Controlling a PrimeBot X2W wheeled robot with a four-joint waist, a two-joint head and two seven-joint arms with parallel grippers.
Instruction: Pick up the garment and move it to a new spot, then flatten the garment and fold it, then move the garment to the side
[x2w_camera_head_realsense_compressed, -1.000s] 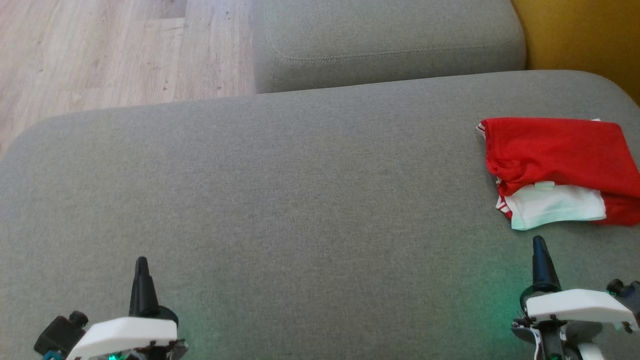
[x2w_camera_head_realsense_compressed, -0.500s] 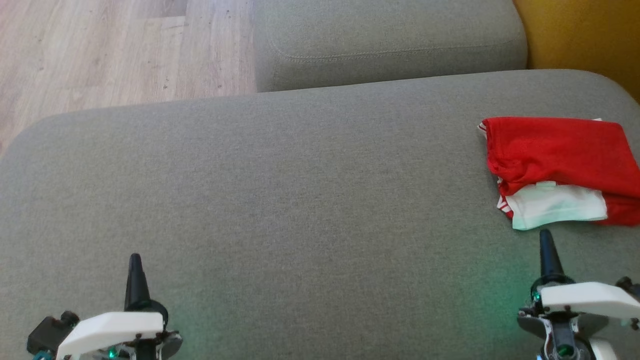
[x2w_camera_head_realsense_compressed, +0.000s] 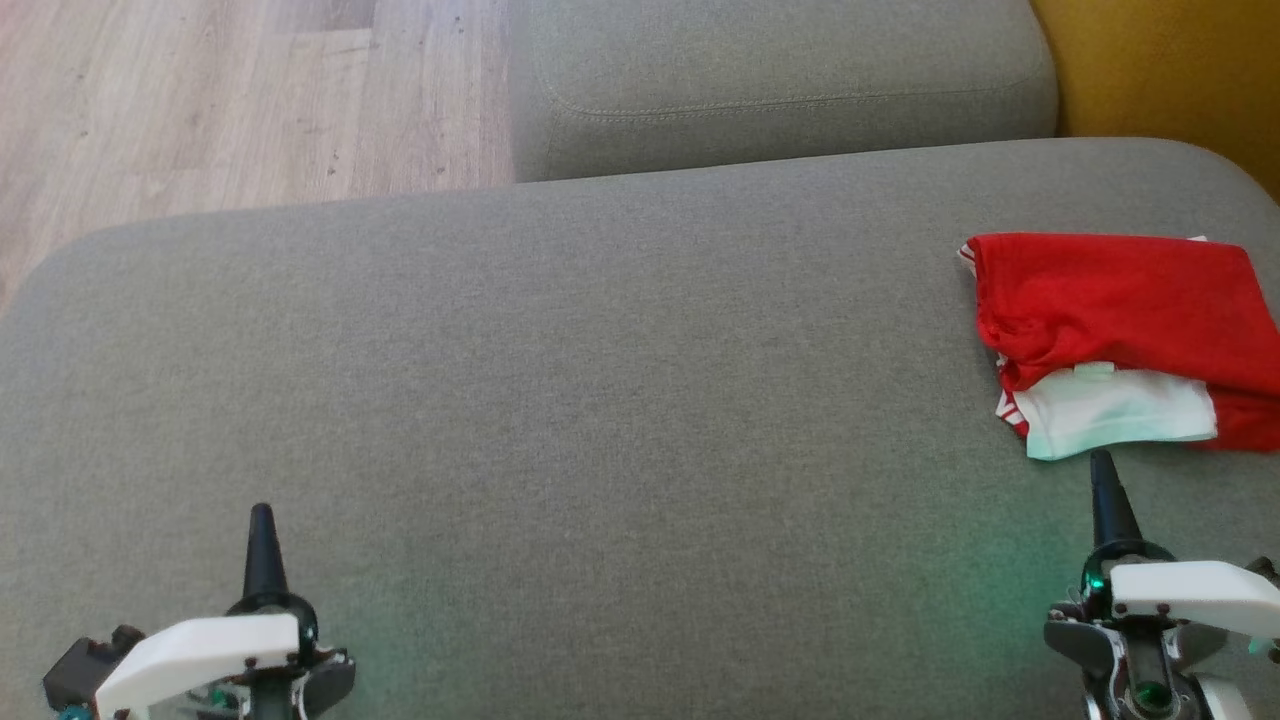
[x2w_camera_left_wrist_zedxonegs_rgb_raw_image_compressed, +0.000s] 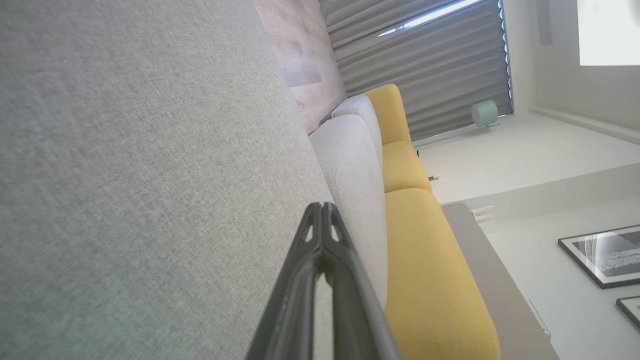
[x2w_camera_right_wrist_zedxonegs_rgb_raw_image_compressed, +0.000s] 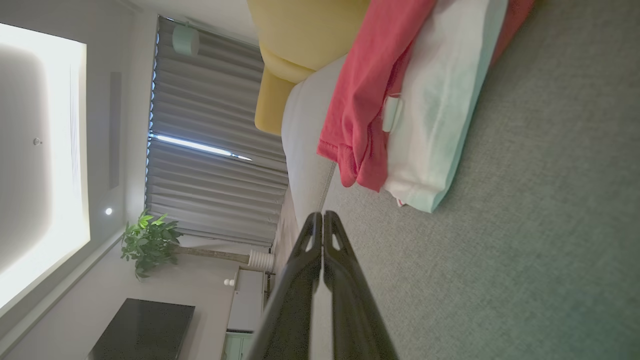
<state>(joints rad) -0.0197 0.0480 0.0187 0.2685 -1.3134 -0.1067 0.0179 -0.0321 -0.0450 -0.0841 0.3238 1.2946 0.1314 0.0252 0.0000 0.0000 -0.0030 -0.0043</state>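
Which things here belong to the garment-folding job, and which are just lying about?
Job: red and white garment, on the right end of the grey seat cushion; left pincer and right pincer, both shut and holding nothing.
Lying about: second cushion, yellow sofa, wood floor, potted plant.

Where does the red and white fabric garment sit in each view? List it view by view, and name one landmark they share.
Head view: the red and white fabric garment lies at the right edge, on the grey fabric cushion.
Right wrist view: top, right of centre, on the same cushion.
Left wrist view: the grey cushion runs towards the landmark.
Shared landmark: the yellow upholstered sofa.
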